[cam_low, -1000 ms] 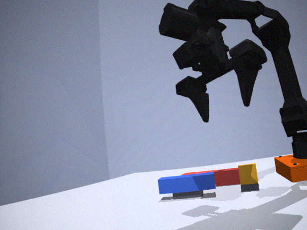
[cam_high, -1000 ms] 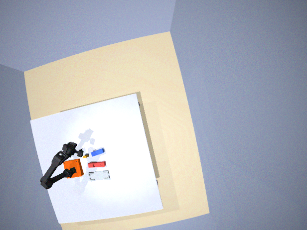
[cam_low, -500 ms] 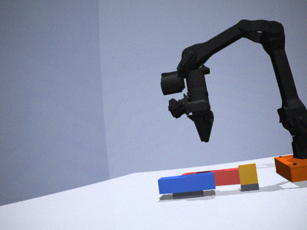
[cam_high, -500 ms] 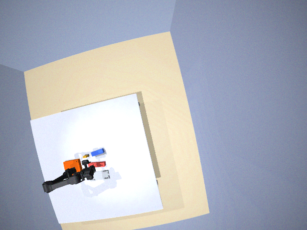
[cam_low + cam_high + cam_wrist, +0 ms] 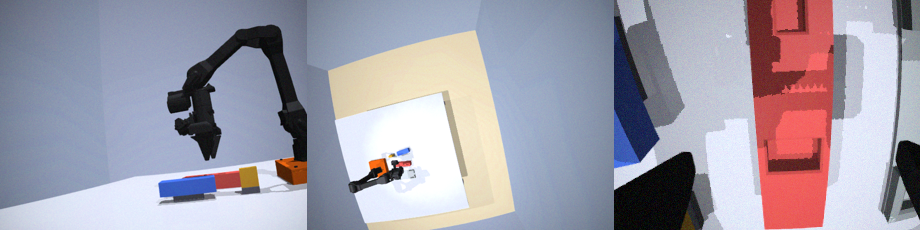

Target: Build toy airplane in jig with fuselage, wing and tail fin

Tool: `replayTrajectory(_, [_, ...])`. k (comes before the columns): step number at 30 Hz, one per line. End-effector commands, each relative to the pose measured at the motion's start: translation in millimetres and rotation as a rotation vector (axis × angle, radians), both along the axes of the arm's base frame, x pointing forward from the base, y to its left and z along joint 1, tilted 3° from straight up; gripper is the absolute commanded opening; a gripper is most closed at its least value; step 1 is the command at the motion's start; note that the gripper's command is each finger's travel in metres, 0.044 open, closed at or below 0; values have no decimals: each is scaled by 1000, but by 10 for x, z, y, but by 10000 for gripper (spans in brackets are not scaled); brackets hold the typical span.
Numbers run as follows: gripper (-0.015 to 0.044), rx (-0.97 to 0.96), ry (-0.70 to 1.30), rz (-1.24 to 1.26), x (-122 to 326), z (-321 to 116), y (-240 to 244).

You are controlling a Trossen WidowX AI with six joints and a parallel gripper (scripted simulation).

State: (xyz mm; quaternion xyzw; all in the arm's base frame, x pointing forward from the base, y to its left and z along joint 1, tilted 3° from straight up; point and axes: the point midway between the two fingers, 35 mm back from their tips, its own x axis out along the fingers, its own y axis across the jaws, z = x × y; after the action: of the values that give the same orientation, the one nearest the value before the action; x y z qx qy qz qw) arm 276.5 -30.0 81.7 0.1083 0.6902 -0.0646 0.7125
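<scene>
Top view: The pale grey, low-walled jig [image 5: 411, 173] [image 5: 910, 100], partly hidden by the black arm, lies on the white worktop [image 5: 419, 124] [image 5: 99, 204] [image 5: 729, 160] with none of the airplane's parts in its visible portion. The red, bar-shaped fuselage [image 5: 405, 163] [image 5: 228, 179] [image 5: 794, 200] lies just beside it, outside the cradle, its long axis running outward from the arm's orange base [image 5: 373, 165] [image 5: 282, 174], roughly in line with the jig's visible side wall. Two rectangular sockets face up from the fuselage in the wrist view, neither holding the wing or fin; which end is the nose cannot be told. On the fuselage's other side, the blue, block-shaped wing [image 5: 403, 151] [image 5: 187, 186] [image 5: 634, 115] lies lengthwise at a slight angle to it, above a dark grey tab. The small yellow tail fin [image 5: 391, 155] [image 5: 248, 177] [image 5: 688, 220] stands upright on its own dark tab, nearer the base. Above the fuselage, the black end effector [image 5: 397, 172] [image 5: 210, 159] [image 5: 798, 158] points down, fingers spread wide and gripping nothing.
</scene>
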Motion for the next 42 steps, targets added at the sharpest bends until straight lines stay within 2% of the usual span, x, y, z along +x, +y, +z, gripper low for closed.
replayTrajectory(1, [440, -2, 10, -5, -12, -138, 1])
replayTrajectory(42, [440, -2, 10, -5, 5, -757, 36])
